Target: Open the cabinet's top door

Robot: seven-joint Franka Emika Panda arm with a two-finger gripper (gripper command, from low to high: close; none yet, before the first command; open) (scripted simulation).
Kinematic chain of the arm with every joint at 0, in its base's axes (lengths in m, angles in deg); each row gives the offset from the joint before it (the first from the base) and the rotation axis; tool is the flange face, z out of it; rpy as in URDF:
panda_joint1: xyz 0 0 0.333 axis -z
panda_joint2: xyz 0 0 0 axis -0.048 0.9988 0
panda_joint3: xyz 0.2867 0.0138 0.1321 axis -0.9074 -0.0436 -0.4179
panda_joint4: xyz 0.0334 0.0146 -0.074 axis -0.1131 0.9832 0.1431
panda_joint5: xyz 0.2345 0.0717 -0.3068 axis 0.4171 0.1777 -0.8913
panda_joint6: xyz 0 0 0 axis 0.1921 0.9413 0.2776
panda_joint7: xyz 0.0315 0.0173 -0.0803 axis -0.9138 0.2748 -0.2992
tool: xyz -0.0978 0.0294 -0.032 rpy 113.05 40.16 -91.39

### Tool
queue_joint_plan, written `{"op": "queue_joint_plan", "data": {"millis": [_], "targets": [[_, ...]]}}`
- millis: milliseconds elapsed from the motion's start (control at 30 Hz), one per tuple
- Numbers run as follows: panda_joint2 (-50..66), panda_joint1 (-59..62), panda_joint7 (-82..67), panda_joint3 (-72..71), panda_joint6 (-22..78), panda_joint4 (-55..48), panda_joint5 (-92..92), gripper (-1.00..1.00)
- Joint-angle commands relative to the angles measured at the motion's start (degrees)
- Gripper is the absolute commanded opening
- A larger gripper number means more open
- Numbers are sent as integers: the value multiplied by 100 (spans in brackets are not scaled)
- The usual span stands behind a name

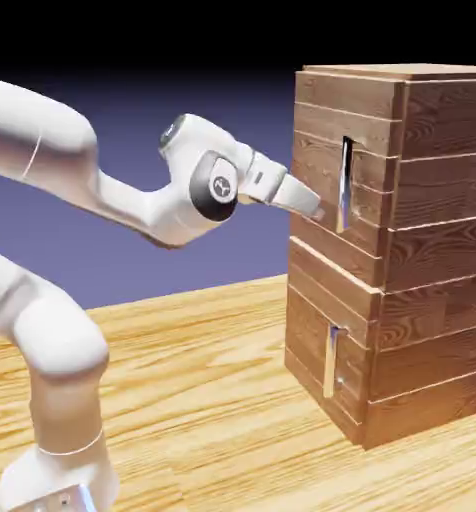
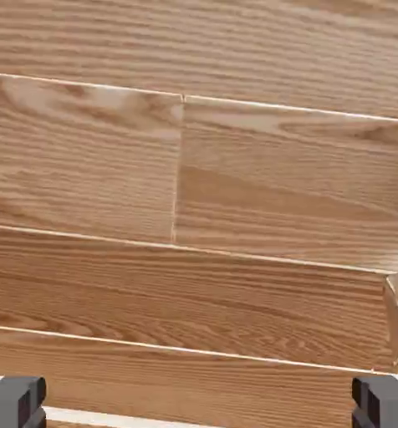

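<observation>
Gaping wide, tool (image 1: 334, 212) close against top door (image 1: 317, 160) beside its handle (image 1: 344, 185).

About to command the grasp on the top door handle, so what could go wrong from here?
1. The open gripper sits at the lower end of the handle; closing there may catch only its tip and slip.
2. The hand view shows mostly door planks, with the handle not clearly between the fingertips, so the jaws may close on nothing.
3. Pushing further in could jam the fingers against the cabinet.
</observation>
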Motion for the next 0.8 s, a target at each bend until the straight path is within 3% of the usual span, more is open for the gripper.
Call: {"op": "queue_joint_plan", "data": {"millis": [0,767], "targets": [[-46,-67,189,78,15,-22,-250,0],[-1113,-1598,4521,1871,358,-528,-5981,0]]}}
